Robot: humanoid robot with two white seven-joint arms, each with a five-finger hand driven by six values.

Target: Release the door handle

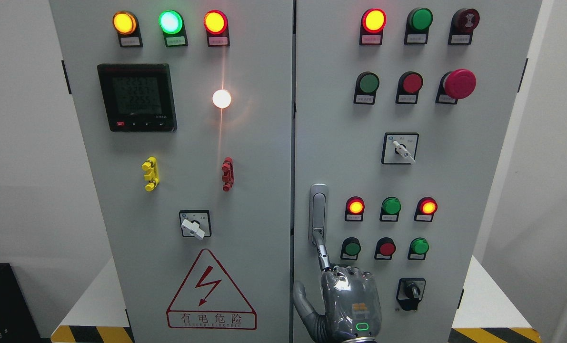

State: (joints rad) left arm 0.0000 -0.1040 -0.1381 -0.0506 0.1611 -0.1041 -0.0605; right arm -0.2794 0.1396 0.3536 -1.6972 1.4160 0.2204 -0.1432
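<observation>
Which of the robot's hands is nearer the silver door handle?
Right. The right hand sits just below the door handle, one of its fingers stretched up to the handle's lower end. The left hand is out of view.

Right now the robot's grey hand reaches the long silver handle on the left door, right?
No. The head view shows the grey hand reaching the long silver handle on the right grey cabinet door, not the left.
</observation>
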